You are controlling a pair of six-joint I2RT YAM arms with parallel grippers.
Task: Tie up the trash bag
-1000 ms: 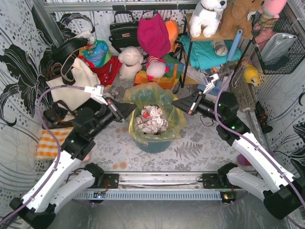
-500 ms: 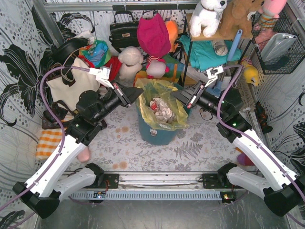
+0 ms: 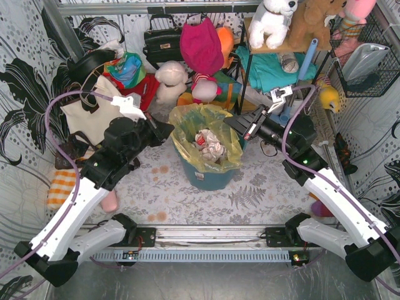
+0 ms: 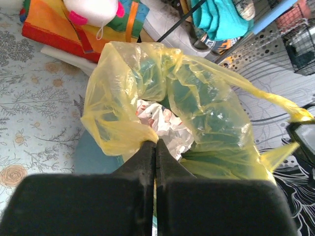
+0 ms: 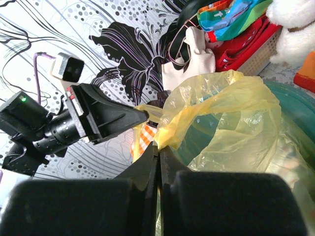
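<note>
Seen from above, a thin, translucent yellow-green plastic trash bag (image 3: 206, 128) lines a round teal-blue plastic bucket (image 3: 209, 178). The bucket stands on the floral-covered bench (image 3: 262, 187), directly between the two grippers. The left gripper (image 3: 165, 130) is clamped on a small fold of the bag's rim right at its tip. The right gripper (image 3: 236, 125) is clamped on the opposite rim, where the film is drawn into a taut yellow strip. Crumpled white-and-red paper (image 3: 209, 142) shows inside the bag's mouth, below and between both grippers.

We see several risks from here. The film is thin and each gripper pinches only a little of it, so a hard outward pull may tear the rim or let it slip free. An uneven pull may tip or drag the bucket. The pinched flaps look short, so there may be too little slack to cross them and knot them. The arms may also meet when they cross above the bucket.

Compared with half a second ago, the left gripper has drawn back toward its own side and the bag's mouth is spread wider. The right gripper has barely shifted. A second ago the bucket sat nearer the arm bases.
</note>
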